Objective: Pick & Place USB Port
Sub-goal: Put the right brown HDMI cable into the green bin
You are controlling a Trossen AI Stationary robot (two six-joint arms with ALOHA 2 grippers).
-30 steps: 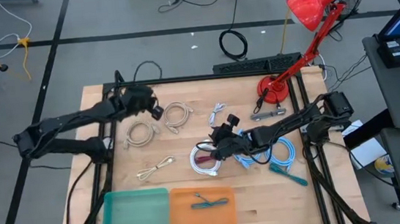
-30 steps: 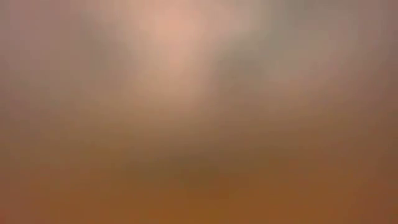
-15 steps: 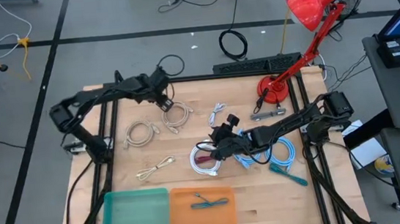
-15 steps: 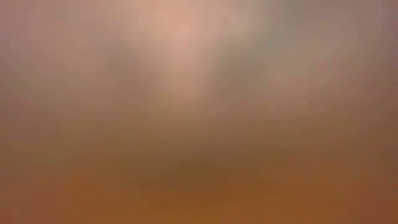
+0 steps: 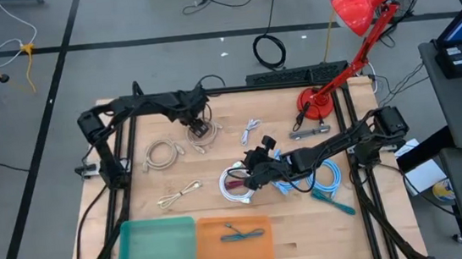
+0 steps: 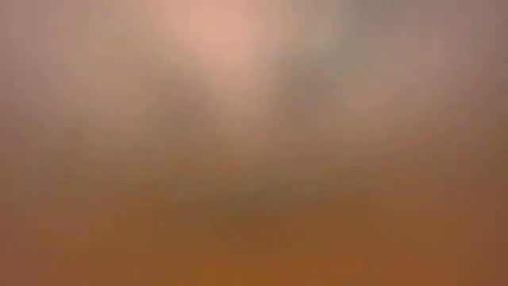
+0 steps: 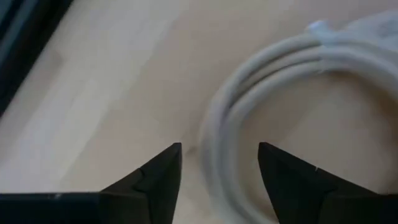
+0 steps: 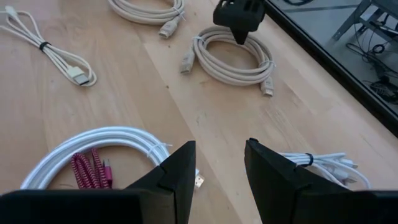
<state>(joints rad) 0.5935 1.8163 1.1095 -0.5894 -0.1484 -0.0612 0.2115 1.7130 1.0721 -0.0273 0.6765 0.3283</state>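
Several coiled USB cables lie flat on the wooden table. My left gripper (image 5: pixel 199 126) (image 7: pixel 219 155) hangs open, pointing down over a beige coil (image 5: pixel 206 133) (image 7: pixel 267 74) near the far edge. One arc of that coil runs between its fingertips, and no touch shows. The right wrist view shows that gripper (image 8: pixel 239 25) over the same coil (image 8: pixel 233 59). My right gripper (image 5: pixel 251 177) (image 8: pixel 219 158) is open and empty at the table's middle. It stands beside a white coil (image 5: pixel 238 185) (image 8: pixel 93 146) with a red braided cable inside.
A teal tray (image 5: pixel 157 249) and an orange tray (image 5: pixel 234 246) holding a teal cable sit at the near edge. Another beige coil (image 5: pixel 163 153), a thin cable (image 5: pixel 182 194), blue cables (image 5: pixel 325 180) and a red lamp's base (image 5: pixel 312 103) are spread about. The low view is fully blurred.
My left arm has swung in from the table's left side along the far edge. Its gripper has gone toward the right edge and now stands over the beige coil. My right arm and the cables have kept still.
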